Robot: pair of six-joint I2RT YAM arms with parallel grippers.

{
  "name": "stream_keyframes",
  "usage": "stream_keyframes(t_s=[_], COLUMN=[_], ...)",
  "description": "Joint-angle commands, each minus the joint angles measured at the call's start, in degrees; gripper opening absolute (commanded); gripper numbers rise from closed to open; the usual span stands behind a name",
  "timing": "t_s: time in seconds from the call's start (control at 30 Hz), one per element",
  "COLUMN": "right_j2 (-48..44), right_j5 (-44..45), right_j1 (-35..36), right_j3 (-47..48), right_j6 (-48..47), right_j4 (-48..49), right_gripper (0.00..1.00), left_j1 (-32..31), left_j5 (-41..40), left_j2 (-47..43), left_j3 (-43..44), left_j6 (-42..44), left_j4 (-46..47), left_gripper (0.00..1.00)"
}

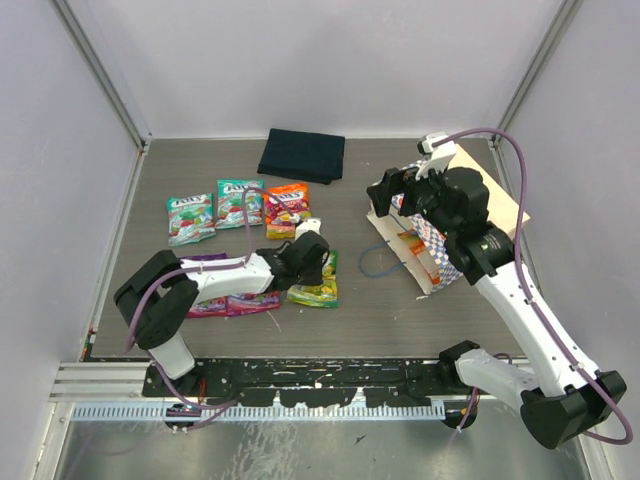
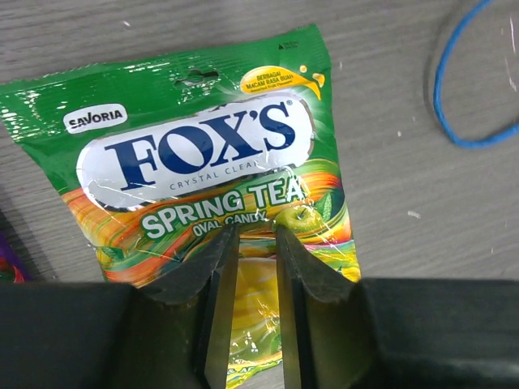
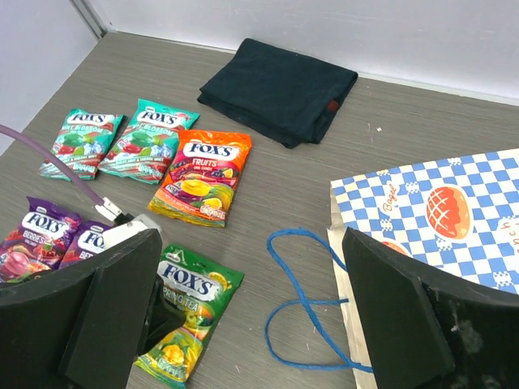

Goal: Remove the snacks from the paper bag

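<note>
Item 1, your left gripper [image 2: 255, 267]: lowered onto the green Spring Tea pouch [image 2: 211, 154]. The fingers [image 2: 220, 308] stand a narrow gap apart with the pouch's yellow lower part showing between them. You cannot tell whether they pinch the foil.

Item 2, your right gripper [image 3: 243, 251]: jaws spread wide and holding nothing, raised over the mouth end of the paper bag [image 3: 422, 211].

Item 3, the paper bag: blue-and-white checkered, lying on its side on the right of the table [image 1: 400, 320]. One blue cord handle [image 3: 296, 292] is looped out flat on the wood towards the pouches. Whether a pouch is inside it you cannot tell.

Item 4, snacks on the table's left half: two teal pouches [image 3: 81, 142] side by side, an orange Fruits pouch [image 3: 203, 174] just beside them, and two purple Berries pouches [image 3: 36, 239] nearer the arm bases. The green pouch lies between the purple ones and the cord handle.

Item 5, dark navy folded cloth [image 3: 280, 89]: at the far edge, close to the orange pouch
</note>
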Motion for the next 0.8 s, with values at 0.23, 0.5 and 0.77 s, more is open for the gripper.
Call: stream_keyframes(t_s=[0.23, 0.5, 0.77], right_j2=[-1.87, 4.93, 7.69], right_j5=[2.70, -0.38, -4.58], right_j1=[-0.81, -1.06, -1.07], right_j3=[0.90, 2.30, 1.67], right_j6=[0.66, -2.08, -1.79], right_j4=[-0.54, -6.40, -7.95], right_gripper=[1.00, 0.97, 0.88], left_j1=[0.36, 0.37, 0.42], left_j5=[-12.59, -9.02, -4.13], left_j2=[2.42, -2.18, -9.48], left_j3=[2.27, 3.18, 10.72], left_j6=[-11.25, -3.13, 8.16], left_j4=[-7.61, -7.23, -10.54], left_gripper=[0.27, 0.51, 0.99])
